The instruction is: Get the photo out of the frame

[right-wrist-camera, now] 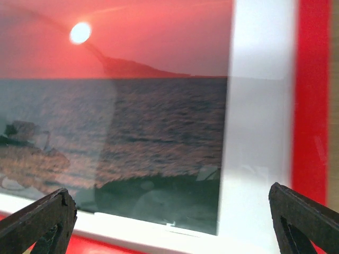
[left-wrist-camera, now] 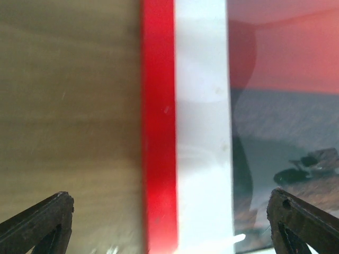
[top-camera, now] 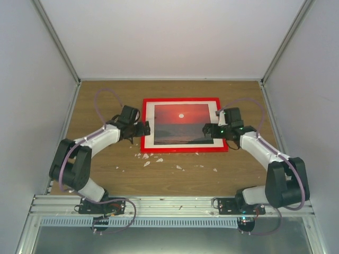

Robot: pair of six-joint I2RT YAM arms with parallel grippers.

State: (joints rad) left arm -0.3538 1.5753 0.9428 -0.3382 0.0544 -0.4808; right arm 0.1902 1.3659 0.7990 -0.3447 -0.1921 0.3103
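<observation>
The red frame lies face up on the wooden table, with the sunset photo inside a white mat border. My left gripper is open over the frame's left edge; in the left wrist view the red frame strip and the photo lie between its spread fingers. My right gripper is open over the photo's right part; the right wrist view shows the photo and the white mat between its spread fingers. Neither gripper holds anything.
Small white scraps lie on the table just in front of the frame. Grey walls close in the left, right and back sides. A metal rail carries the arm bases at the near edge.
</observation>
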